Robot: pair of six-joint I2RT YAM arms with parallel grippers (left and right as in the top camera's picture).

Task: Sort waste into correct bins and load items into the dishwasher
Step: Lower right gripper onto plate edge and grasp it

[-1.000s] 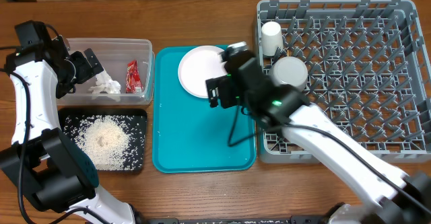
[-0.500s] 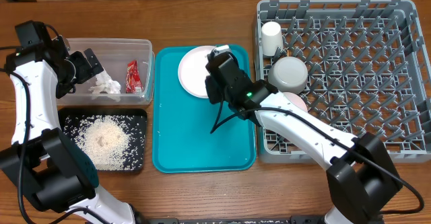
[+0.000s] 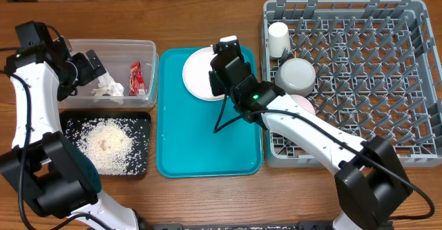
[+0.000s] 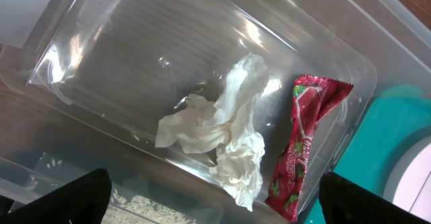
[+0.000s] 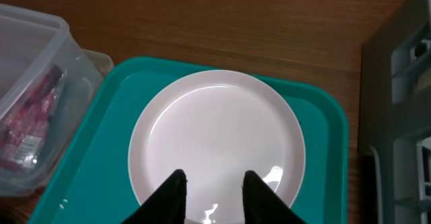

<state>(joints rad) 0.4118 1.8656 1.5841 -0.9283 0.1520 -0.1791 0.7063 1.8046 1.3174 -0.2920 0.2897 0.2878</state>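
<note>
The pale pink plate lies at the back of a teal tray. My right gripper hovers over the plate's near half, its jaws narrowly open with only plate surface showing between them. My left gripper stands wide open above the clear tub, which holds a crumpled white tissue and a red wrapper. Rice lies in the black tray. The grey dish rack carries a white cup, a grey-white bowl and a pinkish bowl.
The teal tray's rim lies between the tub and the rack. The right arm's cable hangs over the tray. Bare wooden table shows behind the tray and in front of the rack.
The right gripper has moved left and back from the tray's right side to over the plate, and its jaws have narrowed. The left arm has not moved.
</note>
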